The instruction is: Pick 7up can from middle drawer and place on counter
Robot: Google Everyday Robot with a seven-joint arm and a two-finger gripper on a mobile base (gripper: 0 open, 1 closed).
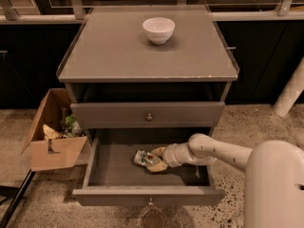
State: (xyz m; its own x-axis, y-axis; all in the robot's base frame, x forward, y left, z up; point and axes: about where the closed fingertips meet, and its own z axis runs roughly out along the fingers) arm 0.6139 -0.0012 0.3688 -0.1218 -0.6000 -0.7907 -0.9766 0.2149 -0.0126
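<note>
My gripper (157, 158) is down inside the pulled-out middle drawer (114, 164), near the middle of its dark grey floor, with the pale arm (213, 151) reaching in from the right and the robot's rounded white body (275, 184) filling the lower right corner of my view. The 7up can (144, 157) lies on its side on the drawer floor directly to the left of the gripper and touching its tip. The can's green-and-white skin shows, and its right end is hidden by the gripper. The gripper is closed, but from here I cannot tell whether it actually has hold of the can. In front of the gripper, toward me, is the drawer's flat front with its small round knob (150, 202). Behind and above the gripper sits a closed drawer (190, 114) with its own knob (149, 117). Higher again, well above the gripper, is the counter (109, 56), a broad grey-brown top with thin clear rims along its sides. A white bowl (158, 29) stands upright on it toward the back, roughly in line with the gripper and well apart from it. Far to the gripper's left, outside the cabinet on the speckled floor (247, 122), an open cardboard box (52, 151) holds some scraps I cannot identify. Off to the gripper's upper right, a white post (290, 91) leans in at the edge of my view.
</note>
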